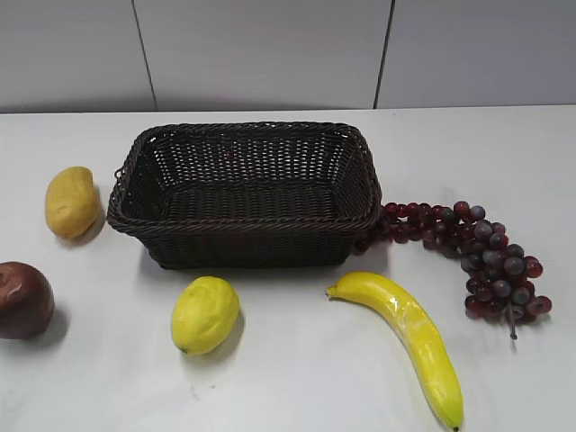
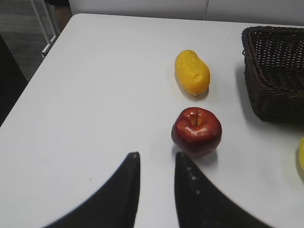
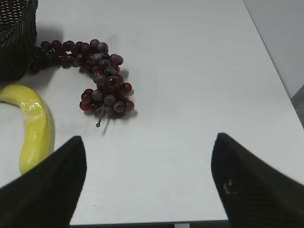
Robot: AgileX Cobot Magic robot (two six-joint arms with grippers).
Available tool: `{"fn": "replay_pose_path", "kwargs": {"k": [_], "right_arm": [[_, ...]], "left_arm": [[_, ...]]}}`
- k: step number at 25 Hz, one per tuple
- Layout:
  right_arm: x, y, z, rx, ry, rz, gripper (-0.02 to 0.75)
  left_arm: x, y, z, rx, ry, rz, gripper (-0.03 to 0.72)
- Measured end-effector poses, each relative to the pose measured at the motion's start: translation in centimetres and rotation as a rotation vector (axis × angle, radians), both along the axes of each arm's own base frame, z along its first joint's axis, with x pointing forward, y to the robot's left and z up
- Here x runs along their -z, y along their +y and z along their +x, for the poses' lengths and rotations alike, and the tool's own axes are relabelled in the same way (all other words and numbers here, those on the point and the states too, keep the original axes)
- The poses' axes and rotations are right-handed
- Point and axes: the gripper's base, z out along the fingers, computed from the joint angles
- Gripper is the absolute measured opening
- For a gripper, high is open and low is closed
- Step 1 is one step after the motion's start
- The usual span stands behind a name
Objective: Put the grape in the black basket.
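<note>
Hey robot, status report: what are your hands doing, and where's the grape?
Both grippers empty, right wide open. Grape on table, right of black basket. Banana alongside, not blocking.

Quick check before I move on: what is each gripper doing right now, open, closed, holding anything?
Left gripper: narrow gap between its fingers, empty, above bare table near the apple.
Right gripper: wide open, empty, short of the grape.
</note>
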Motion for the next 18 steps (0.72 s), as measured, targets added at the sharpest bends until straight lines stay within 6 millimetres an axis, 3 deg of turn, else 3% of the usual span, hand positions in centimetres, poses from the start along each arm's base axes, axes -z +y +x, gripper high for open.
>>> {"fn": "replay_pose_path", "kwargs": {"k": [15, 18], "right_arm": [[-0.1, 0.0, 0.0, 0.001, -0.004, 0.001, 0.603], [-1.3, 0.0, 0.5, 0.001, -0.054, 0.005, 0.602]], "left_arm": [[0.0, 0.0, 0.0, 0.000, 0.000, 0.000, 0.233], [0.0, 0.0, 0.0, 0.000, 0.000, 0.000, 0.233]]}}
